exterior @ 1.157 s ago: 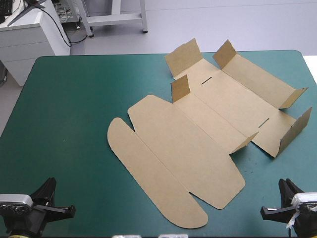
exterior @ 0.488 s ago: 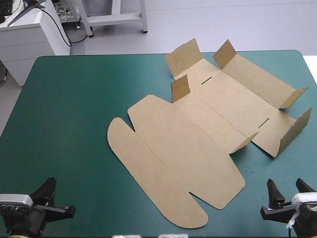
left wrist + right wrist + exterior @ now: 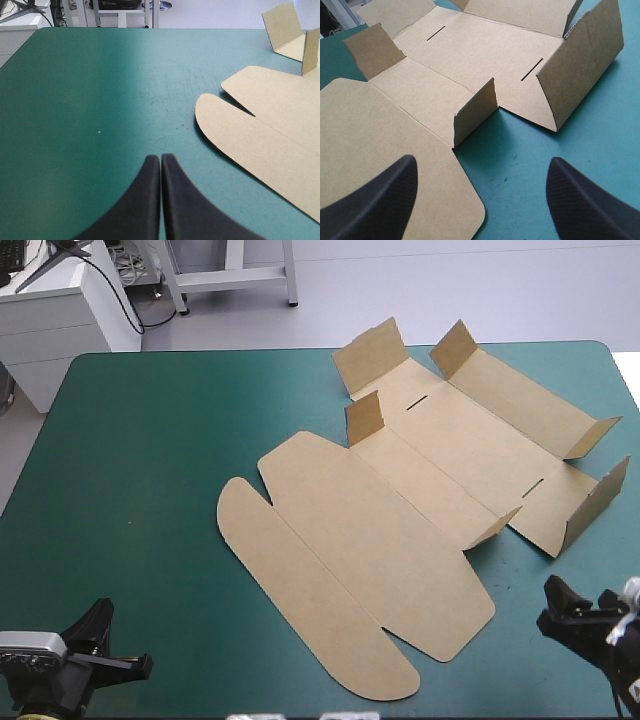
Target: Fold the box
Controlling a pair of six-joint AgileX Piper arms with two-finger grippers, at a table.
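The partly open, empty right gripper [image 3: 482,161] should meet the nearest upright flap [image 3: 476,112] of the flat brown cardboard box [image 3: 380,540] squarely; left gripper [image 3: 160,158] closed, empty.

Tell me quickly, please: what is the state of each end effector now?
Left end effector: closed, holding nothing.
Right end effector: open, holding nothing.

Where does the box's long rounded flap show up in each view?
High view: the rounded flap lies flat along the box's near left edge.
Left wrist view: flat on the teal-green cover, ahead of and beside the shut left gripper.
Right wrist view: not in it; the open right gripper faces the lid panel.
Shared landmark: the small upright tab at the lid's far corner.
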